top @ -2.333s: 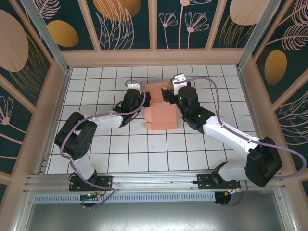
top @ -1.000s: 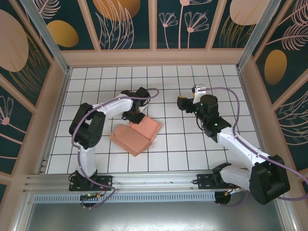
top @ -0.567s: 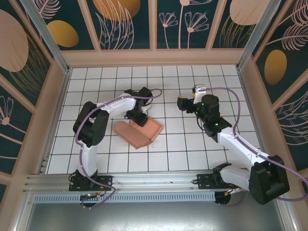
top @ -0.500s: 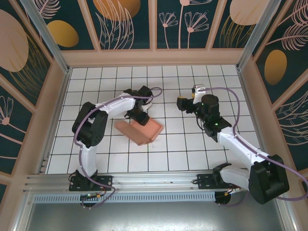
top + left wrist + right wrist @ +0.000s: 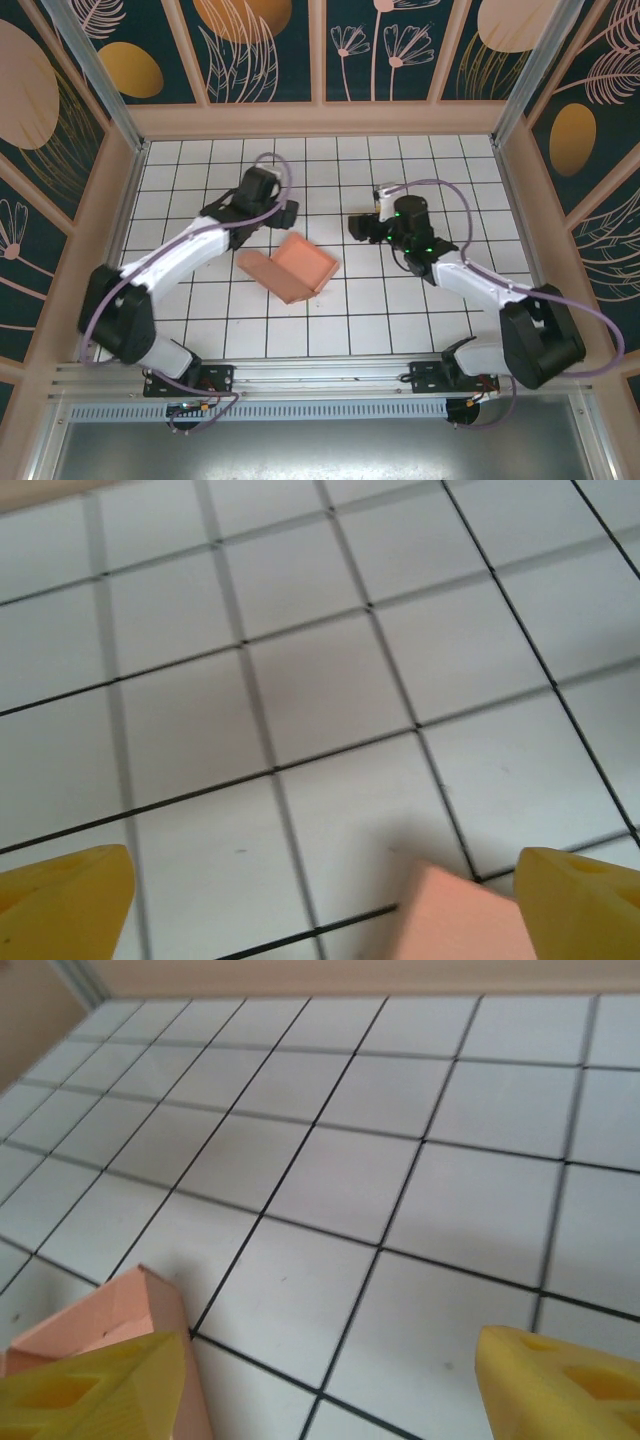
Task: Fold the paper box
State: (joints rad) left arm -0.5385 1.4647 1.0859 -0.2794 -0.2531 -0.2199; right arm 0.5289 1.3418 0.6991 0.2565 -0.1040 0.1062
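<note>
The salmon-pink paper box (image 5: 291, 268) lies askew on the white tiled floor, between the two arms and free of both. My left gripper (image 5: 281, 214) hovers just behind its far left side, open and empty. In the left wrist view a corner of the box (image 5: 458, 920) shows low between the yellow fingertips (image 5: 62, 900) of that gripper (image 5: 325, 912). My right gripper (image 5: 354, 228) is to the box's right, open, nothing between its fingers. In the right wrist view the gripper (image 5: 325, 1392) faces bare tiles, with the box's corner (image 5: 112, 1317) behind its left finger (image 5: 95, 1392).
The white tiled floor (image 5: 420, 300) is enclosed by low tan walls (image 5: 320, 118) on the far, left and right sides. The arm bases and a metal rail (image 5: 320, 372) run along the near edge.
My left gripper has opened, let go of the box and drawn back to the far left. The box now rests on the floor. My right gripper has moved lower.
</note>
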